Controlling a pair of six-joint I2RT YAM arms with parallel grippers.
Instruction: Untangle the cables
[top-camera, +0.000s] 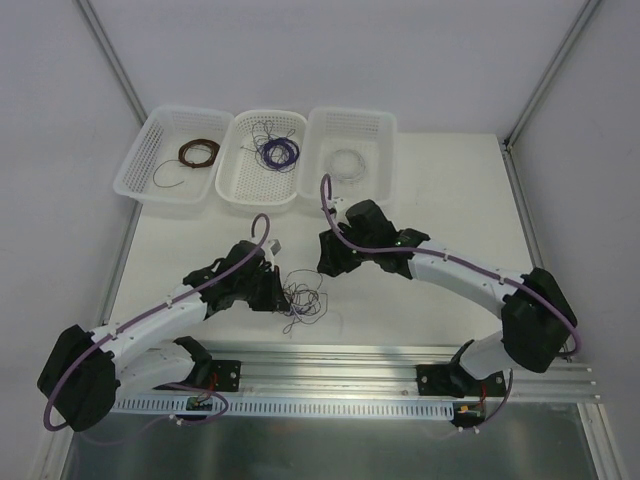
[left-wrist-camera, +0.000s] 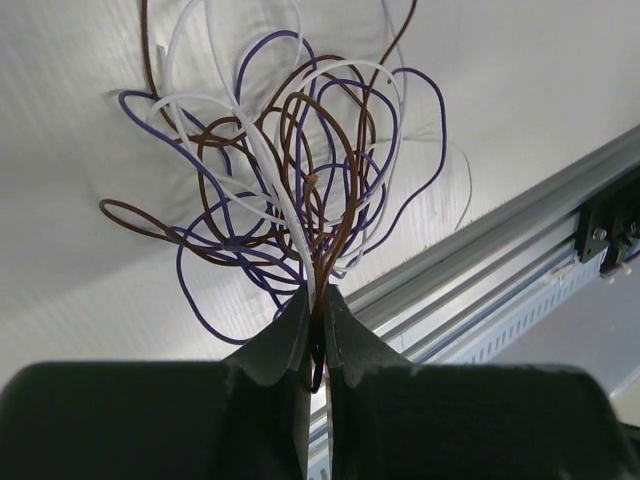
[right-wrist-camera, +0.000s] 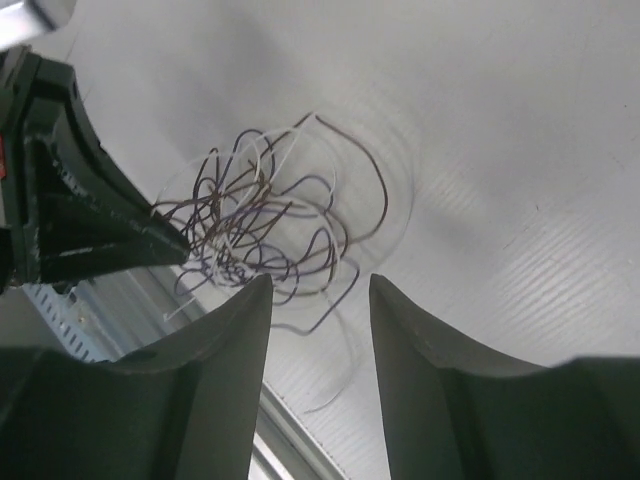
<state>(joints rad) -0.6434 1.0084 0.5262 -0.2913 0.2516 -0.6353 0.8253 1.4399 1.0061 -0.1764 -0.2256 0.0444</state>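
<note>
Right now the cables, a small messy bunch of very thin purple, brown and white wires, sit right at the tip of the left gripper. They lie on the flat white table, between the two hands. The right gripper is just beside the bunch, on its far side.

From the left wrist, the cables fan out in front of the left gripper like a bunch of flowers. The wires are smooth and bendy. They curl into loose round loops that cross over each other many times. The black fingers are hard, dull and pointy at the ends. They are pinched tight together, and a few brown and white wires are squeezed between them. A grey metal rail with long grooves runs to the right of this hand.

From the right wrist, the cables lie just past the tips of the right gripper. Its two thick dark fingers stand partly apart, with bare table showing in the gap. They hold nothing, and I cannot tell if they touch any wire. The left gripper pokes in from the left and bites the bunch's edge.
</note>
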